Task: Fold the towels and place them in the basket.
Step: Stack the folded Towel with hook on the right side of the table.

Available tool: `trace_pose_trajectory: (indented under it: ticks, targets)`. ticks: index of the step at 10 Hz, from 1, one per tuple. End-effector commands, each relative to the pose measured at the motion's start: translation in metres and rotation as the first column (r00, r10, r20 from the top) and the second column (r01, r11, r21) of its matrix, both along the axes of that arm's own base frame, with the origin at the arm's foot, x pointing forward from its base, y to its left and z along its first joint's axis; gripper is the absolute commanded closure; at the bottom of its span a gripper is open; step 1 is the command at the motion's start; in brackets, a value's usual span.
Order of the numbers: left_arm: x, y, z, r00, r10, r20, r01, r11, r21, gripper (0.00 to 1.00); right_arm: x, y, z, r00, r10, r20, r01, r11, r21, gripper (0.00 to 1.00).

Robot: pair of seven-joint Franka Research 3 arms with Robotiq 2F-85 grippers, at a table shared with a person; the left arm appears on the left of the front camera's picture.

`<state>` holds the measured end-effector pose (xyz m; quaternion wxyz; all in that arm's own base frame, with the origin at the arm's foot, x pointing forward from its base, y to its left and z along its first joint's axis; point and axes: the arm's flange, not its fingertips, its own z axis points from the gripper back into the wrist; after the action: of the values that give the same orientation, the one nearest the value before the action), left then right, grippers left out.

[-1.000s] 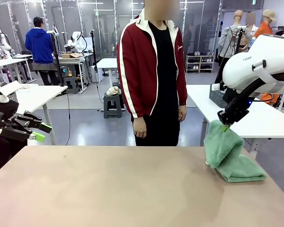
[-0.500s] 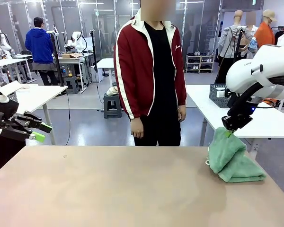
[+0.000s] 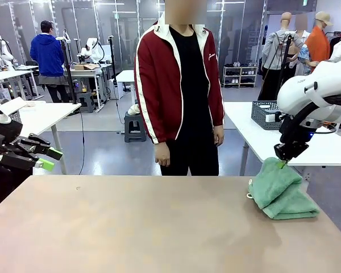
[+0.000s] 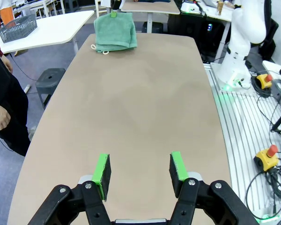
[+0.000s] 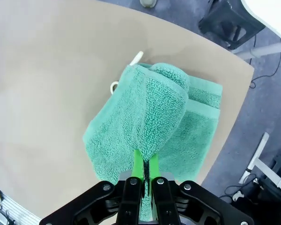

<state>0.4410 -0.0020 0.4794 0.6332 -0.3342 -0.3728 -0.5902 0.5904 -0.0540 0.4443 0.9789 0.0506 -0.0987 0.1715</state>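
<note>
A mint-green towel (image 3: 279, 193) lies partly folded at the table's right edge, its upper layer lifted into a hump. My right gripper (image 3: 283, 163) is shut on the raised edge of that layer, just above the pile. In the right wrist view the gripper (image 5: 144, 163) pinches a ridge of the towel (image 5: 150, 112), whose white label and pale loop poke out at the far corner. My left gripper (image 3: 47, 158) hangs open off the table's left side; its own view shows the gripper (image 4: 140, 168) with nothing between the pads. The dark basket (image 3: 266, 114) stands on a white table behind.
A person in a red jacket (image 3: 179, 85) stands at the far side of the brown table (image 3: 148, 227), hands down. The left wrist view has the basket (image 4: 18, 28) on the white side table to the left of the towel (image 4: 114, 30).
My right gripper has moved right and downward with the towel's edge, and the lifted layer has sunk lower over the pile. The left arm has not moved.
</note>
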Motion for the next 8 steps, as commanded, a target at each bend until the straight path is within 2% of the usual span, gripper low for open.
trace_pose_trajectory:
  ticks: [1,8]
  targets:
    - [0.000,-0.001,0.001,1.000,0.002,0.013,-0.002,1.000,-0.016,0.35,0.002,-0.021,-0.007,1.000,0.005,0.007,-0.005,0.999,0.033,0.95]
    - [0.000,-0.001,0.001,1.000,0.002,0.013,-0.002,1.000,-0.016,0.35,0.010,-0.089,-0.061,1.000,0.011,-0.022,-0.009,0.996,0.092,0.95]
